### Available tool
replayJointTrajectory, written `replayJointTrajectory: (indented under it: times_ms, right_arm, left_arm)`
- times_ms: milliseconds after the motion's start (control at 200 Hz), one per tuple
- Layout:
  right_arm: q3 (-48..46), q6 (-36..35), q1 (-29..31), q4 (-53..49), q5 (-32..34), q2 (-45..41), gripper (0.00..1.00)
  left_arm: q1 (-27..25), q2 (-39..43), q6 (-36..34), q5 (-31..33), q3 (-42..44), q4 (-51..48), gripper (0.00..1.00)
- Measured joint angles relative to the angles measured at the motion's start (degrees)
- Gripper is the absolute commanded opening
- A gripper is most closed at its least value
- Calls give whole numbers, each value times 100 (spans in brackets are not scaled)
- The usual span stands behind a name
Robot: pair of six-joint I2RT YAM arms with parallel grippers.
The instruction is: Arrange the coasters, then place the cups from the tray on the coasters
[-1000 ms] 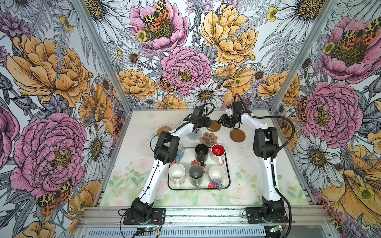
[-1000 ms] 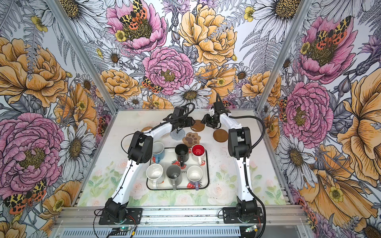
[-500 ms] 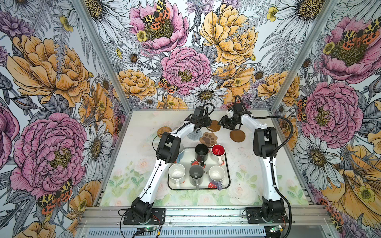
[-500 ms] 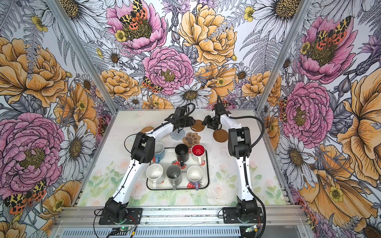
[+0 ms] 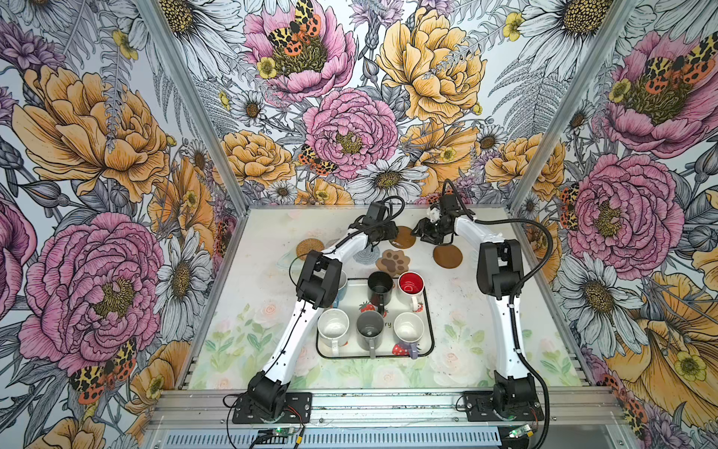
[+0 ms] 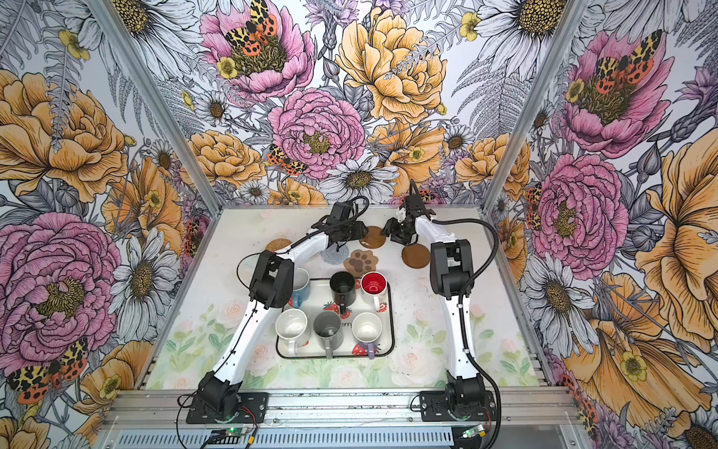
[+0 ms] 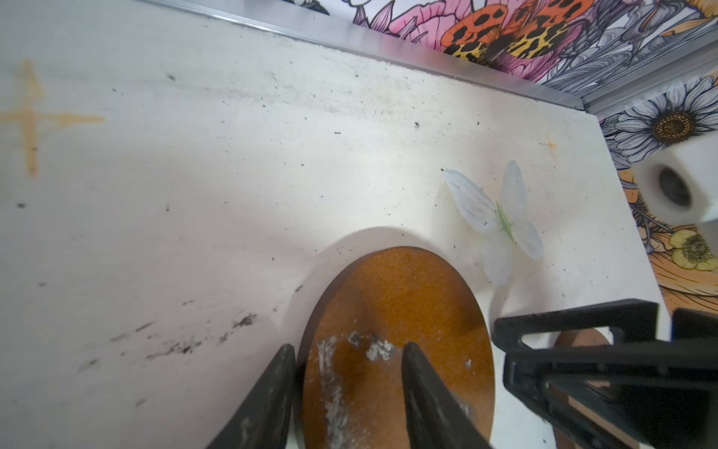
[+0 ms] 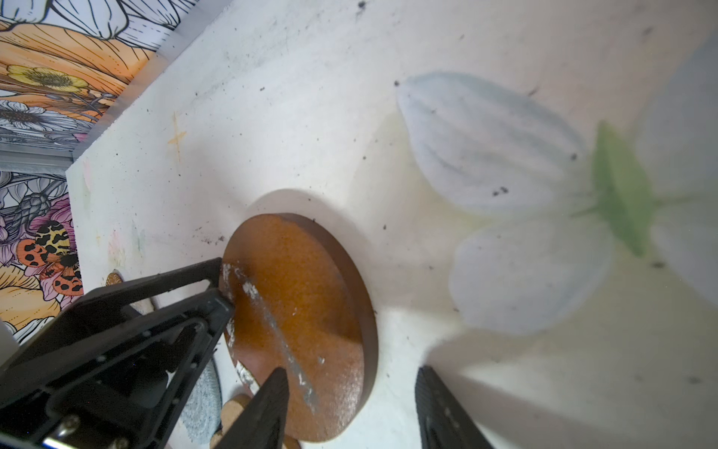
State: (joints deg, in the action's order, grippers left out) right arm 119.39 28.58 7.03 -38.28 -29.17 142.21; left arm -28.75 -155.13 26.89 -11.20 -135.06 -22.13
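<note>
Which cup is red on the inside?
The white mug with the red inside. It stands at the far right corner of the tray, beside the black mug. None of the other cups shows red inside.

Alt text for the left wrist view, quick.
A brown disc coaster sits on the white table, the open left end effector straddling its rim: one finger off the disc, one over its face. The right end effector intrudes alongside.
</note>
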Motion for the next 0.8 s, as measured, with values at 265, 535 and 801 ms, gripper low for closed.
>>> replayJointTrajectory:
  times_ms: [265,535,801]
  right_arm:
    - [-240,-66,-20,87,114,-131,52]
    - [-857,-219,-111,138,310,-529,50]
    - [-1381,-341,-197,129,415,-868,46]
  left_arm:
    - [-153,-201,-87,-87,-306,7,45]
    - [-319,-221,-269,-219,-361,-61,44]
    - [-470,-223,-455,-258,-396,-179,43]
